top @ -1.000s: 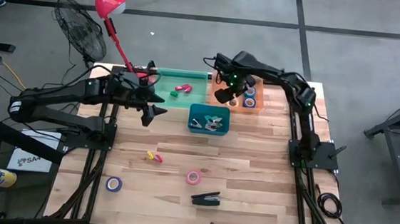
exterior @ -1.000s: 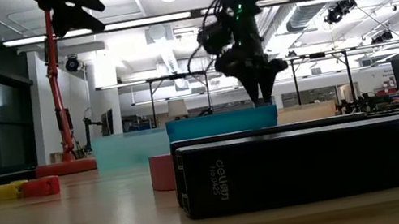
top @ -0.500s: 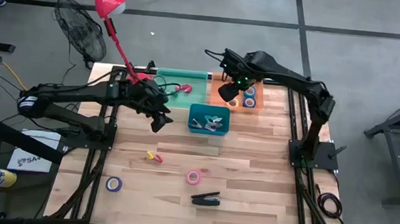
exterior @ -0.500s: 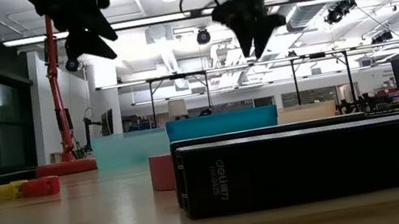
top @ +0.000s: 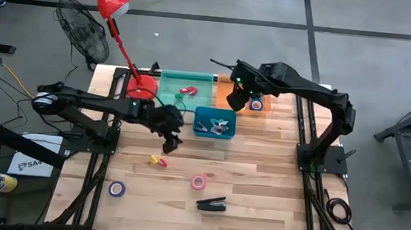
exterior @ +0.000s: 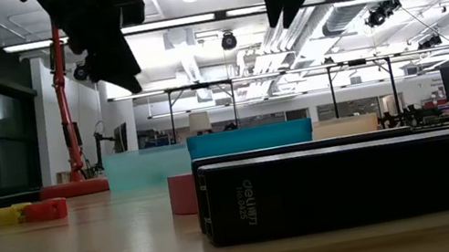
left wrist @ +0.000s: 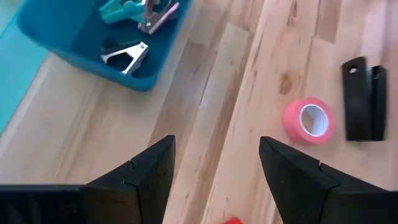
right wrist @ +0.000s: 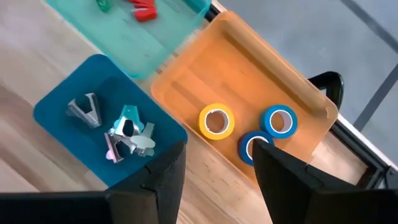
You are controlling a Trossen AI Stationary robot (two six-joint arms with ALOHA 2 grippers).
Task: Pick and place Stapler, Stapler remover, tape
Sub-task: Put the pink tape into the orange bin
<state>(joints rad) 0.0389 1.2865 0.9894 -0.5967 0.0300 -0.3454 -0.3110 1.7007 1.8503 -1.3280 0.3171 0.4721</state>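
Wooden table [top: 260, 171] bearing stapler [exterior: 350, 182] reading "deli".
Blue bin [right wrist: 56, 118] is holding removers; orange tray [right wrist: 292, 81] is holding tape [right wrist: 216, 121]. Left gripper [left wrist: 214, 165] and right gripper [right wrist: 217, 171] are hovering open, empty.

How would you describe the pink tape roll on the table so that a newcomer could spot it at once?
Start at the blue bin in the middle of the wooden table and look toward the near edge. The pink tape roll lies flat just before the black stapler. It is the only pink ring; the purple tape roll sits farther left.
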